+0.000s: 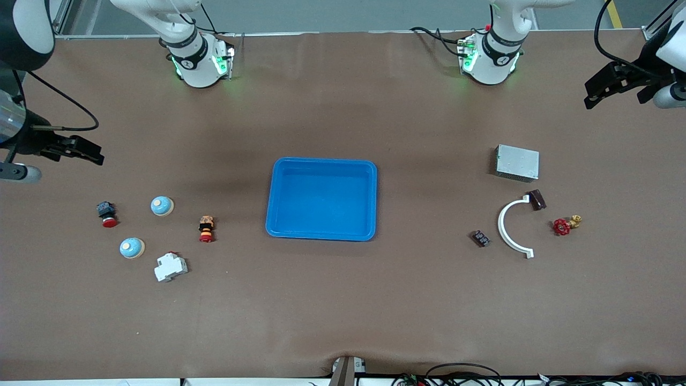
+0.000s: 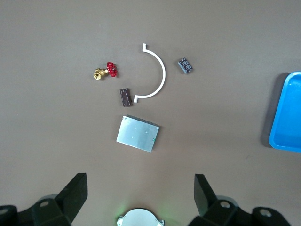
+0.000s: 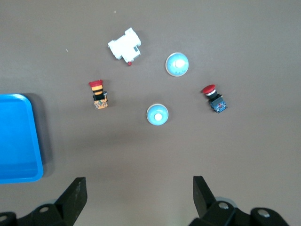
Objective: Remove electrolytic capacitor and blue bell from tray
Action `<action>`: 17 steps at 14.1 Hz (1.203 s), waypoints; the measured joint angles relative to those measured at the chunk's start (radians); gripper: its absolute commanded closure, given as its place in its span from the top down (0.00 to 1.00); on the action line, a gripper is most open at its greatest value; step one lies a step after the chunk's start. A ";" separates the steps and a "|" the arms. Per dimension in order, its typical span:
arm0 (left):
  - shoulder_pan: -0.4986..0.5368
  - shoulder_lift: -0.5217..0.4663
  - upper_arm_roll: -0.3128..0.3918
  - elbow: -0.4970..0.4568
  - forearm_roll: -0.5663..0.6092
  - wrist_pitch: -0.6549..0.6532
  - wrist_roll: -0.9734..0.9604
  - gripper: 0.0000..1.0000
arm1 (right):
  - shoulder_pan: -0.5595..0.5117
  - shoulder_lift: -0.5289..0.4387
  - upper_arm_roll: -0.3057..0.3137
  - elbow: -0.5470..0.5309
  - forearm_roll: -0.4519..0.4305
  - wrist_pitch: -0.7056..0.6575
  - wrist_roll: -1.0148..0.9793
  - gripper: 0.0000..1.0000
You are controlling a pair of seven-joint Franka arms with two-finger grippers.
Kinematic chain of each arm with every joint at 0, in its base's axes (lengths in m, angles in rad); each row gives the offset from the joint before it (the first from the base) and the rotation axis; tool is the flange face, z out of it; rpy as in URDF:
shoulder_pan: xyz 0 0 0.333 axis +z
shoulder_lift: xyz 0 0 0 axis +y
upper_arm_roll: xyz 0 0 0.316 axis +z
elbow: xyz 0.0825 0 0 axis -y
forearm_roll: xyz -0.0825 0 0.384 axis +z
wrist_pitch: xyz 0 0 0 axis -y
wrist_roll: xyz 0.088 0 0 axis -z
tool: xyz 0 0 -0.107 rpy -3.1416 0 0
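Observation:
Two light blue dome bells (image 1: 161, 206) (image 1: 131, 247) sit on the table toward the right arm's end; they also show in the right wrist view (image 3: 157, 115) (image 3: 177, 64). A small dark brown block (image 1: 537, 200), apparently the capacitor, lies toward the left arm's end, touching one end of a white arc; it also shows in the left wrist view (image 2: 124, 97). My left gripper (image 1: 589, 95) (image 2: 140, 188) is open and empty, high over its end of the table. My right gripper (image 1: 99, 154) (image 3: 139, 188) is open and empty, up over its end, above the bells' area.
A blue tray (image 1: 321, 160) lies mid-table. By the bells: a red push button (image 1: 107, 213), an orange and red button (image 1: 206, 229), a white breaker (image 1: 170, 266). By the brown block: a silver box (image 1: 517, 162), a white arc (image 1: 509, 225), a red valve (image 1: 565, 225), a small dark component (image 1: 480, 238).

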 measured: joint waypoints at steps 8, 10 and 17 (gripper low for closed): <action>0.002 -0.006 0.004 0.000 0.000 -0.005 0.000 1.00 | 0.005 -0.004 0.012 0.106 0.003 -0.085 0.001 1.00; 0.006 -0.008 0.006 0.001 0.000 -0.005 0.000 1.00 | 0.006 -0.008 0.011 0.130 0.004 -0.107 0.002 1.00; 0.006 -0.008 0.002 0.001 0.000 -0.012 0.000 1.00 | 0.004 -0.008 0.005 0.140 0.009 -0.131 0.002 1.00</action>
